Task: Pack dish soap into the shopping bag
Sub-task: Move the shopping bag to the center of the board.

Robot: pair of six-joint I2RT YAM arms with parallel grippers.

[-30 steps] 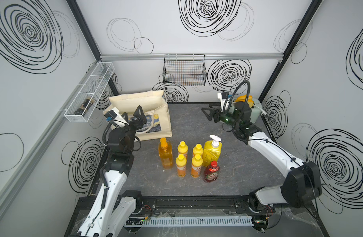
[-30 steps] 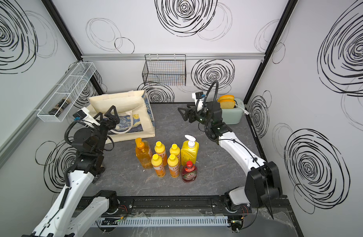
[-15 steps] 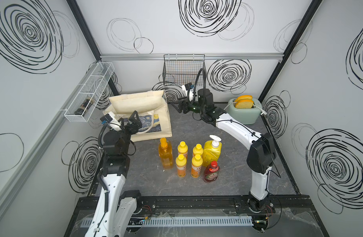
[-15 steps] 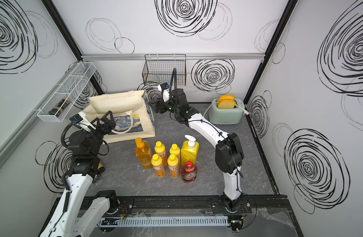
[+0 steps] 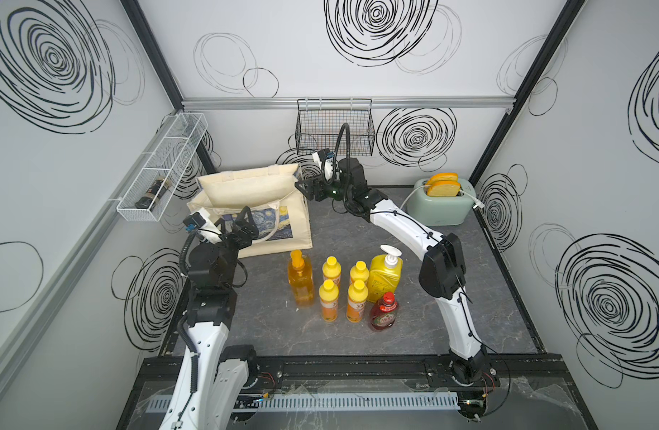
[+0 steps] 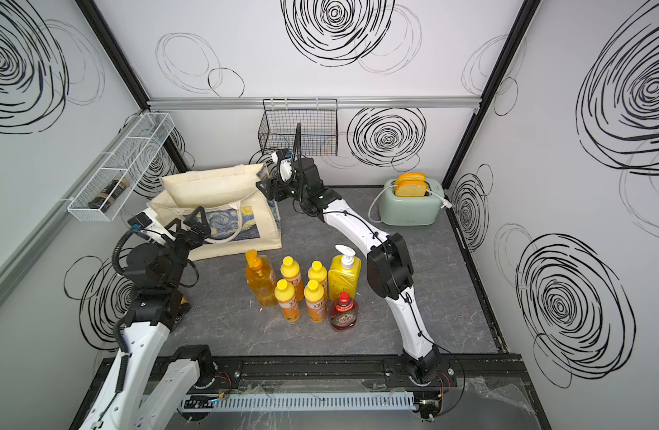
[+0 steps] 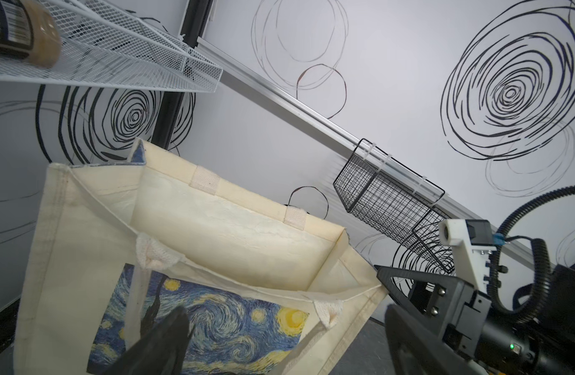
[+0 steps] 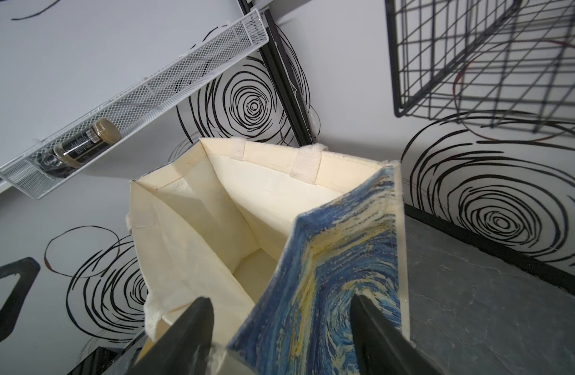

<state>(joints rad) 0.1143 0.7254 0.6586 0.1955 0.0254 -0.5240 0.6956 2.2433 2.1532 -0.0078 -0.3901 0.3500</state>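
Cream, blue-printed shopping bag [image 5: 253,191] gapes; left fingers [image 6: 200,219] apart, right fingers [image 8: 188,341] apart astride its wall.

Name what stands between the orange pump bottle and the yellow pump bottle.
Four small yellow bottles, two rows of two, stand between the orange pump bottle and the yellow pump bottle; both top views show this.

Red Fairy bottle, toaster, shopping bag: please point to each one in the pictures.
red Fairy bottle [image 5: 383,316], in a top view, on its label.
toaster [image 5: 441,210], in a top view, on its green front wall.
shopping bag [image 8: 195,233], in the right wrist view, on its cream inner wall.
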